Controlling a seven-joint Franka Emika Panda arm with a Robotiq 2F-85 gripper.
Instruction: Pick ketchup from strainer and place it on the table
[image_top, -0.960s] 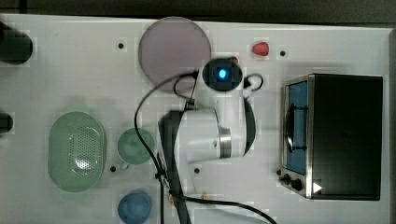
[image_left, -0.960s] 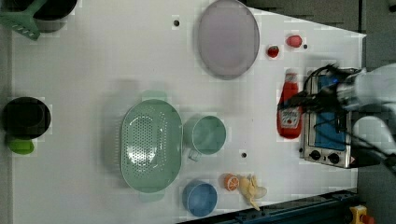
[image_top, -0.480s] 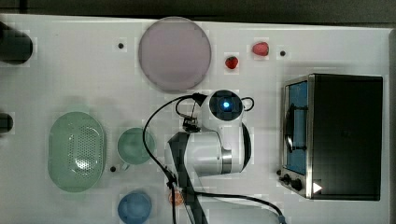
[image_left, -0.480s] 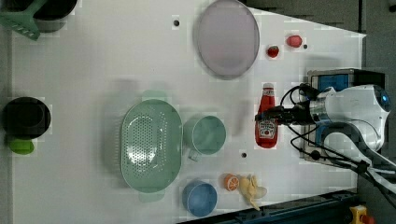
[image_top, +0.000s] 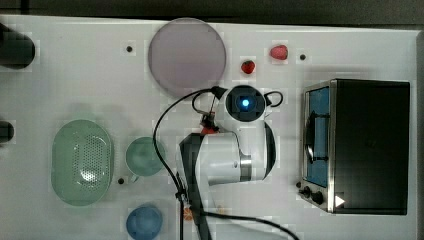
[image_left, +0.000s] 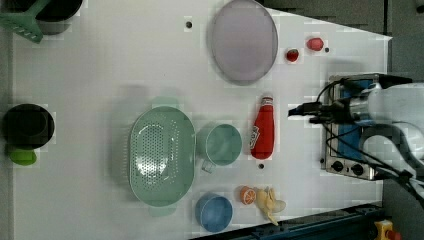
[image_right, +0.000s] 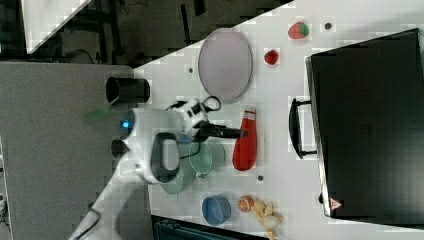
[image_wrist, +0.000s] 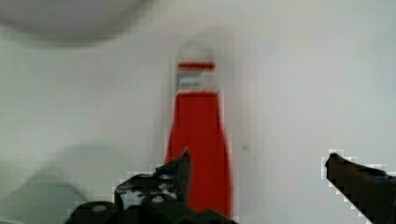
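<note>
The ketchup (image_left: 263, 131) lies flat on the white table (image_left: 100, 65), between the grey plate and the green cup, cap toward the plate. It also shows in the right view (image_right: 246, 142) and the wrist view (image_wrist: 198, 154). My gripper (image_wrist: 259, 163) is open, fingers spread wide and gripping nothing; one finger (image_wrist: 180, 170) hangs over the bottle's body. In the left view the gripper (image_left: 298, 111) sits just off the bottle's right. The pale green strainer (image_left: 161, 156) stands apart, with nothing in it. In the top view my arm covers most of the bottle (image_top: 207, 131).
A grey plate (image_top: 186, 57) and two strawberries (image_top: 248, 66) lie beyond the bottle. A green cup (image_left: 220, 145) and a blue cup (image_left: 214, 212) sit by the strainer. An orange slice and a banana (image_left: 270, 204) lie near the edge. A black oven (image_top: 367, 145) stands at the top view's right.
The ketchup came away from the oven side and down onto the table. The jaws opened and let it go.
</note>
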